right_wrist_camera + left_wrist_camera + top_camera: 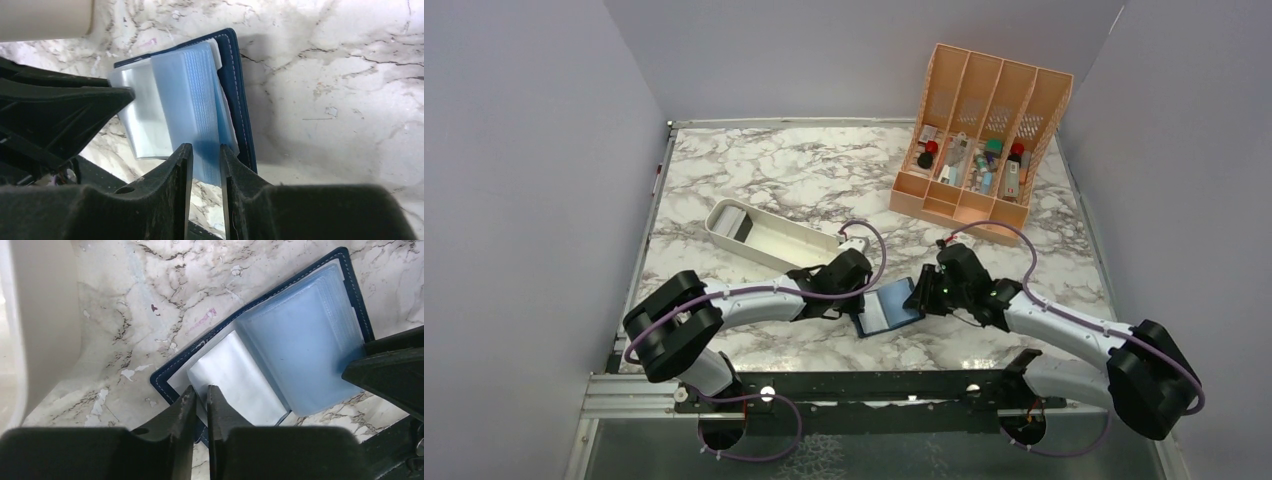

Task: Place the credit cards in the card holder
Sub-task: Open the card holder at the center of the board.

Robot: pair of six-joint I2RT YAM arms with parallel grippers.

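Observation:
The navy card holder (890, 310) lies open on the marble between the two arms. Its navy rim (358, 295) frames a stack of pale blue plastic sleeves (305, 340). A silvery-white plastic sleeve (235, 375) lies on the holder's left half, its far edge under the sleeves. My left gripper (201, 388) is shut on this sleeve's near corner; it also shows from above (861, 303). My right gripper (205, 146) is partly open around the edge of the sleeve stack (192, 95), beside the navy cover (241, 90); it also shows from above (926, 294).
A white oblong tray (769, 236) lies just behind the left gripper, with a dark item (742, 226) in its far end; its wall fills the left of the left wrist view (40, 315). An orange slotted organizer (979, 130) with small items stands at the back right.

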